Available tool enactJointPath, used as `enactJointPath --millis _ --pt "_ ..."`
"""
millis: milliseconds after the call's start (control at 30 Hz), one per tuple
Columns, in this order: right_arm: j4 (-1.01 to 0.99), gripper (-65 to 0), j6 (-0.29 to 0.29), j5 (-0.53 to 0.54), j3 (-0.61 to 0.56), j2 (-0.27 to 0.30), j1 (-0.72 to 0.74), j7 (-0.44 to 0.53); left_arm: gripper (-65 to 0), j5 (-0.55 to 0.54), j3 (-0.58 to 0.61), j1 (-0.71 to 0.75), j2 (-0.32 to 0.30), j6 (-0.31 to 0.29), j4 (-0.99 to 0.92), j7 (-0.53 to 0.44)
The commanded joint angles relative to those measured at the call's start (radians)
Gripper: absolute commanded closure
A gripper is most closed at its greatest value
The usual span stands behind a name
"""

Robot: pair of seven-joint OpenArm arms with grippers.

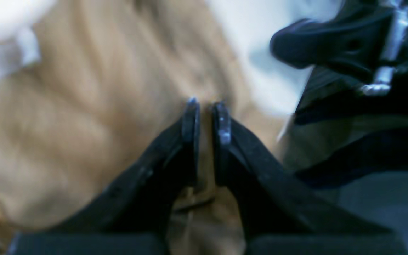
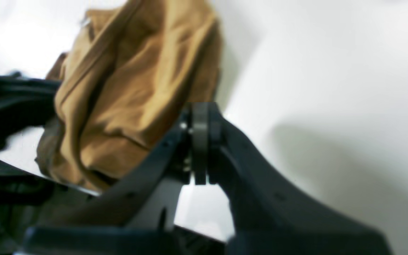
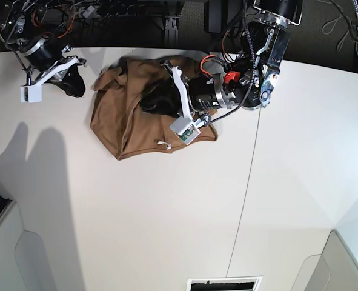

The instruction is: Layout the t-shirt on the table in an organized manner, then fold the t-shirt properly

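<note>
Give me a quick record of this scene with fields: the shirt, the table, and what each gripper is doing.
shirt: t-shirt, tan-brown, crumpled in a heap, not laid flat
table: white table, dark seam across it
left gripper: left gripper above the shirt, jaws nearly together, cloth showing between them
right gripper: right gripper shut, holding nothing, beside the shirt
fold: not yet begun

The tan-brown t-shirt point(image 3: 136, 115) lies crumpled in a loose heap near the far edge of the white desk point(image 3: 166, 212), left of the thin dark seam that crosses the surface. Deep folds run through the cloth, and a small white tag point(image 3: 162, 144) shows at its near edge.
</note>
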Motion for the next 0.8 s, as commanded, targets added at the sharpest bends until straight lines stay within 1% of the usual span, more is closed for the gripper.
enactJointPath --millis 0,100,200,267,333,500,600,767 --pt "0.018 0.0 0.014 0.043 0.017 0.006 0.001 0.009 -6.9 -0.040 -0.008 -0.004 -0.015 -0.013 0.053 0.005" --pt "0.021 0.0 0.019 0.064 0.048 0.006 0.000 -0.019 -6.9 -0.146 -0.027 0.005 -0.084 -0.013 0.156 0.068" --pt "0.022 0.0 0.026 0.064 0.084 0.007 -0.016 -0.092 -6.9 -0.209 -0.069 0.064 -0.158 -0.013 0.278 0.115" --pt "0.022 0.0 0.030 0.063 0.106 0.006 -0.055 -0.112 -6.9 -0.215 -0.111 0.140 -0.209 -0.013 0.365 0.123" --pt "0.022 0.0 0.029 0.064 0.118 0.005 -0.104 -0.111 -6.8 -0.215 -0.153 0.221 -0.266 -0.013 0.424 0.122" --pt "0.022 0.0 0.029 0.052 0.117 0.003 -0.214 -0.112 -6.8 -0.213 -0.242 0.373 -0.393 -0.013 0.436 0.123" --pt "0.022 0.0 0.026 0.037 0.117 0.003 -0.264 -0.111 -6.8 -0.213 -0.291 0.470 -0.426 -0.013 0.436 0.132" --pt "0.021 0.0 0.025 0.037 0.117 0.003 -0.307 -0.113 -6.9 -0.141 -0.310 0.605 -0.430 -0.013 0.436 0.145"
